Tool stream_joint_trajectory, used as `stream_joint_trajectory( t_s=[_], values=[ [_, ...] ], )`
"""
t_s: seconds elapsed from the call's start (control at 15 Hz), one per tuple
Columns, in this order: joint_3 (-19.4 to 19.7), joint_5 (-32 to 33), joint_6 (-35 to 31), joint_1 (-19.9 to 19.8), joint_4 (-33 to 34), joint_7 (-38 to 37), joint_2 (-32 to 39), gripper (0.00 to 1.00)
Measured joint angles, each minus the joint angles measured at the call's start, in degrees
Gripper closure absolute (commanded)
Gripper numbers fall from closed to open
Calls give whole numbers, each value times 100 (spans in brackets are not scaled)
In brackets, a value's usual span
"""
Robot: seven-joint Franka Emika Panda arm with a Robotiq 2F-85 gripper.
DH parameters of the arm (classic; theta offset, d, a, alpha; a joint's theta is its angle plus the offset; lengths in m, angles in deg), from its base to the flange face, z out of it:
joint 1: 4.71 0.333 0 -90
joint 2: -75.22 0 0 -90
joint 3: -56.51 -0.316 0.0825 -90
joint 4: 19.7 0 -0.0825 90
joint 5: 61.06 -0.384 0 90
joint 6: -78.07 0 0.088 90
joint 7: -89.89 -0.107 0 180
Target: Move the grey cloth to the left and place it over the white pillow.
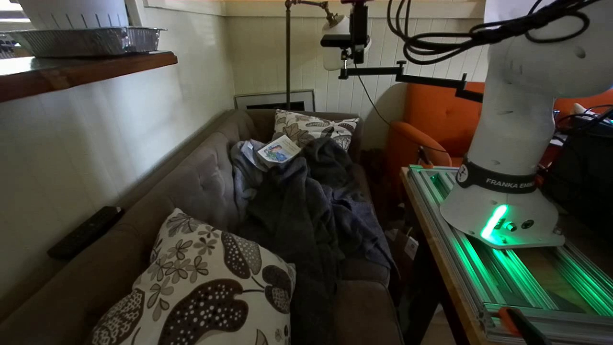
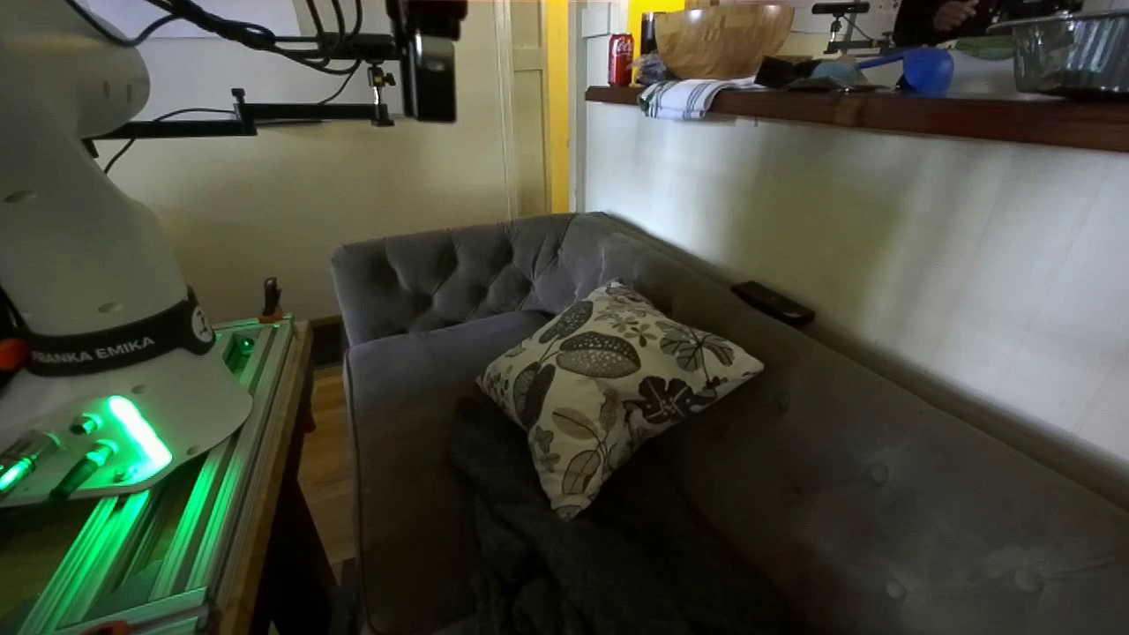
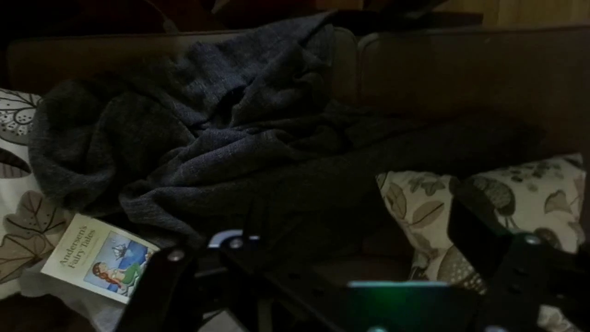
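Hovering over the sofa point(image 1: 206, 184), the gripper point(image 3: 362, 216) has its fingers point(image 3: 474, 216) spread well apart in the wrist view, fully released. Beyond them in that view lies the grey cloth point(image 3: 276, 147), dark and rumpled into thick folds, stretched lengthwise along the seat and reaching its front edge. Just beside one end of the cloth, the white pillow point(image 3: 534, 207), printed with leaves and flowers, leans tilted against the backrest; in an exterior view the cloth runs along its lower edges, though the shade is too deep to tell whether any is tucked underneath. The other end bunches up against a second patterned pillow point(image 3: 18, 198). Near there a book point(image 3: 103, 258), Andersen's Fairy Tales, lies cover up, partly on paler grey fabric point(image 1: 245, 167); whether that belongs to the same cloth I cannot tell. Farther out, in both exterior views, a black remote point(image 2: 773, 303) rests along the top of the sofa's back. The white robot arm point(image 1: 510, 124) stands on a metal frame point(image 1: 522, 278) lit green. Outermost, in an exterior view, are an orange armchair point(image 1: 440, 117) and a floor lamp point(image 1: 288, 57); in an exterior view, a wooden bowl point(image 2: 728, 42) and a red can point(image 2: 620, 60) stand on a ledge point(image 2: 882, 110).
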Motion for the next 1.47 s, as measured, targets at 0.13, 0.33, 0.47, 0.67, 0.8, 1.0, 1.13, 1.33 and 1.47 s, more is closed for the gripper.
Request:
stream_joint_trajectory(
  t_s=[0.13,0.33,0.47,0.67,0.8,1.0,1.13,1.33,1.47],
  values=[
    [487,-200,-729,-121,156,14,551,0],
    [1047,-878,-1696,-237,392,129,1448,0],
    [1257,-1497,-2201,-247,556,267,2084,0],
    [1283,-2484,-2567,-241,853,561,3083,0],
    [1213,-2758,-2587,-231,1058,646,3585,0],
    [1193,-2812,-2589,-224,1193,647,3784,0],
    [1194,-2814,-2589,-227,1210,647,3775,0],
    [910,-3098,-2643,-476,1268,625,3849,0],
    [748,-3794,-2629,-589,1482,628,4111,0]
  ],
)
